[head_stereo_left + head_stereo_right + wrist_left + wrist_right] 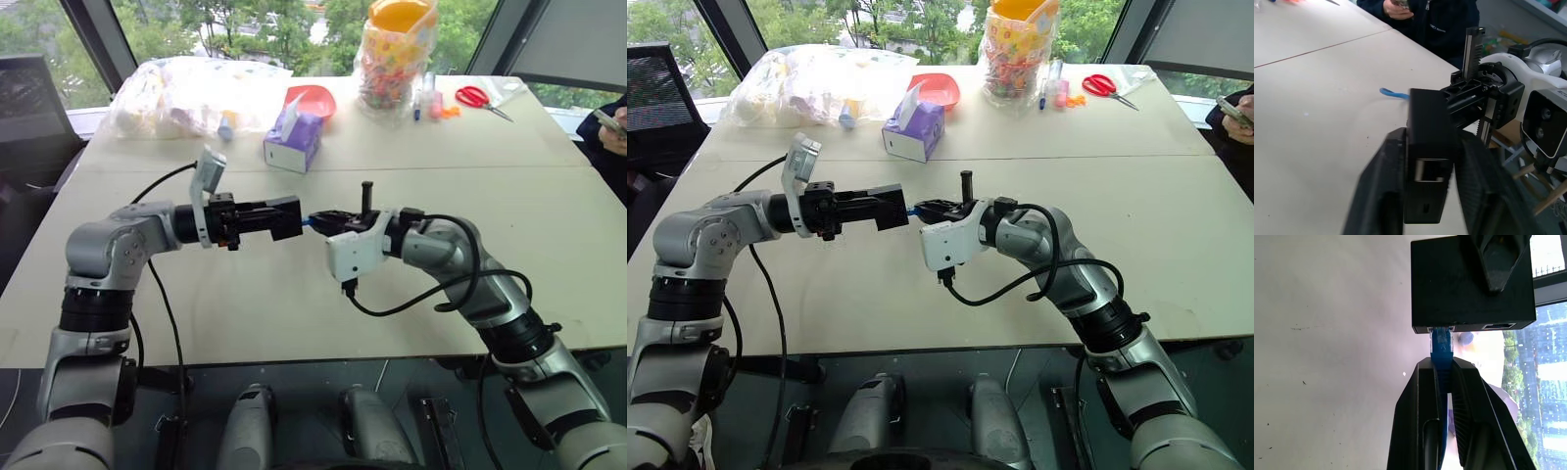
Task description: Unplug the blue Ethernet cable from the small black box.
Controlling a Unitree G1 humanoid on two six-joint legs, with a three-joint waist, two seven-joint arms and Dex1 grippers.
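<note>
Bright-blue Ethernet cable (1441,343) plugged into matte-black box (1459,289).

You have a matt, smooth pale surface (294,323) with faint scuffs. The small black box (1469,289) looks like matt plastic, and the blue Ethernet cable (1441,345) ends in a clear glossy plastic plug. Both hands' fingers (1376,196) are dull black plastic. The purple tissue box (292,143) looks like cardboard.
</note>
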